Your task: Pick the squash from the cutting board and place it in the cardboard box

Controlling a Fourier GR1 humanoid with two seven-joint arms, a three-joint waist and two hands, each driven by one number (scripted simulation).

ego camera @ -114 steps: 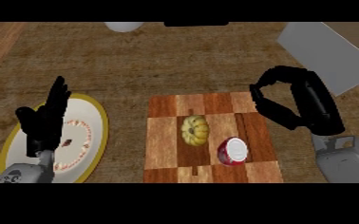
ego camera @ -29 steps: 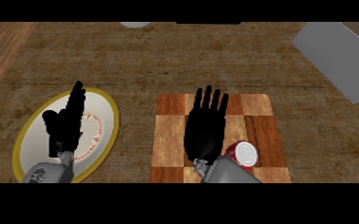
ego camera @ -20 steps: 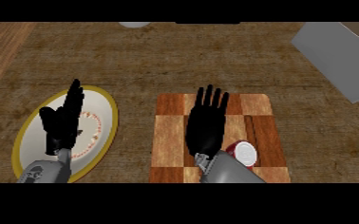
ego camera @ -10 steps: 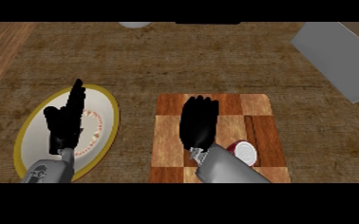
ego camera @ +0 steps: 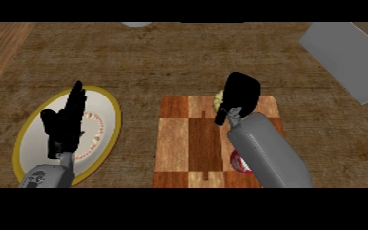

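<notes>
The yellow squash is held in my right hand, lifted over the far edge of the wooden cutting board; only a sliver of it shows at the left of my right hand. That hand holds it with its fingers curled around it, hiding most of it. My grey right forearm runs across the board's right half. A grey box stands at the far right of the counter, well apart from the hand. My left hand rests open, fingers up, over the plate at the left.
A white plate with a gold rim lies left of the board. A red and white round item sits on the board's near right, partly under my forearm. A pale bowl shows at the far edge.
My right hand has moved toward the board's far edge, and its straight fingers have curled around the squash. The left hand stays over the plate.
</notes>
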